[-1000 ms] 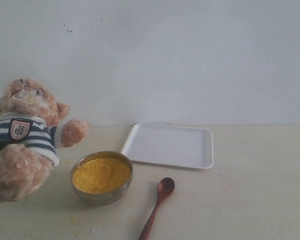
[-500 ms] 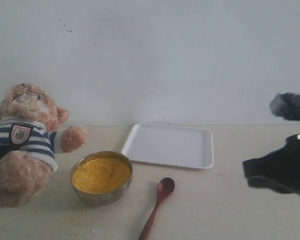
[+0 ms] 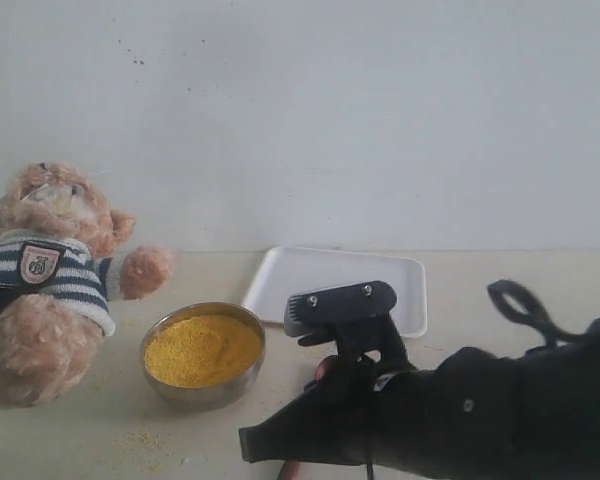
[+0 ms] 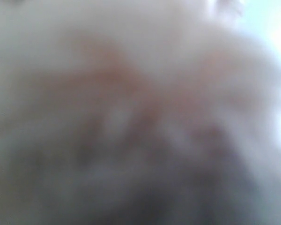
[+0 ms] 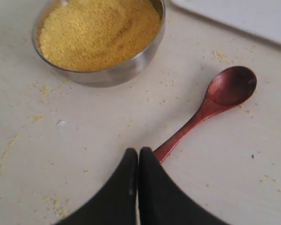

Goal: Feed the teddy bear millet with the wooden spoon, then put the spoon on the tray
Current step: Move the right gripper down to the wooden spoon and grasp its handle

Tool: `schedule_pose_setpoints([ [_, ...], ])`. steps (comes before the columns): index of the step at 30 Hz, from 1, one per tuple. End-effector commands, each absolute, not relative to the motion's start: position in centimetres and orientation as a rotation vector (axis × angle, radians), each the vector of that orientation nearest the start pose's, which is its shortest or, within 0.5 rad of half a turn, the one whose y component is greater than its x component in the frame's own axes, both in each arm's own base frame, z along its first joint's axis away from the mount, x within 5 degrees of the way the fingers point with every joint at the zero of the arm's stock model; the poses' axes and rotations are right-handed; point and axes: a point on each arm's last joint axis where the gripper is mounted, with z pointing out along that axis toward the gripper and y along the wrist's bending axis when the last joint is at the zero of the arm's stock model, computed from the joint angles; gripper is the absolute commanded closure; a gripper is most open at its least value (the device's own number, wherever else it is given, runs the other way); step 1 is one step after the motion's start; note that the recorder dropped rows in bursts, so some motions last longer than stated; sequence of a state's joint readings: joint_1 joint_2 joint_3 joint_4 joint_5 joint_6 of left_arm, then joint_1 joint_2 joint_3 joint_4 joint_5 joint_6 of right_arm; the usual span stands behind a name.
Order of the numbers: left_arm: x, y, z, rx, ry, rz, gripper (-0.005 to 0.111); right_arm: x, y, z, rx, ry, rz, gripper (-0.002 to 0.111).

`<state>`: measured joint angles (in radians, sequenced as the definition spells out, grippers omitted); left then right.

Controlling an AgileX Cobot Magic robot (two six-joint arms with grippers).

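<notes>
Soft, even, fairly bright light, faint shadows beneath bowl (image 3: 205, 392) and spoon (image 5: 206, 110), dull sheen on the steel rim, exterior view slightly hazy, left wrist view wholly blurred into pale fuzz, right wrist view sharp

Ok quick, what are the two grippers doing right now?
Left gripper: only blurry fur shows in its wrist view, holding up the teddy bear.
Right gripper: shut, holding nothing, still well above the wooden spoon handle.
</notes>
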<state>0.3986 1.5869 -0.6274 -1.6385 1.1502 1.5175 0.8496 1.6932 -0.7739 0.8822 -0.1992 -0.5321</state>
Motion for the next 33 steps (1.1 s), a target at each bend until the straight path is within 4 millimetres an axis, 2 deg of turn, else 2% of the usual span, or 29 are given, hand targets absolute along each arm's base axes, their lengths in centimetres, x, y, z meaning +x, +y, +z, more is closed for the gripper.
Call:
schedule_pose_setpoints([
  [1, 26.3, 1.9, 20.6, -0.057, 1.998, -1.176, 0.103, 23.3, 24.7, 15.9, -0.510, 2.258, 0.429, 0.108],
  [8, 26.4, 2.1, 20.6, -0.079, 1.989, -1.168, 0.103, 22.9, 24.9, 15.8, -0.680, 2.248, 0.404, 0.105],
  [10, 26.4, 2.1, 20.6, -0.079, 1.989, -1.168, 0.103, 22.5, 25.1, 15.6, -0.742, 2.279, 0.428, 0.096],
  [12, 26.4, 2.1, 20.6, -0.080, 1.988, -1.168, 0.103, 22.3, 25.4, 15.6, -0.774, 2.298, 0.452, 0.081],
  [14, 26.4, 2.1, 20.6, -0.080, 1.988, -1.168, 0.103, 22.6, 25.6, 16.1, -0.757, 2.275, 0.454, 0.065],
  [17, 26.4, 2.1, 20.6, -0.080, 1.988, -1.168, 0.103, 23.7, 26.1, 16.8, -0.701, 2.209, 0.431, 0.050],
  [19, 26.4, 2.1, 20.6, -0.080, 1.988, -1.168, 0.103, 24.5, 26.5, 16.7, -0.678, 2.187, 0.412, 0.049],
  [25, 26.2, 1.9, 20.5, -0.083, 1.991, -1.183, 0.103, 25.9, 28.0, 14.4, -0.675, 2.215, 0.386, 0.049],
  [33, 26.1, 1.8, 20.5, -0.077, 1.983, -1.202, 0.103, 26.6, 27.3, 12.5, -0.678, 2.252, 0.329, 0.049],
])
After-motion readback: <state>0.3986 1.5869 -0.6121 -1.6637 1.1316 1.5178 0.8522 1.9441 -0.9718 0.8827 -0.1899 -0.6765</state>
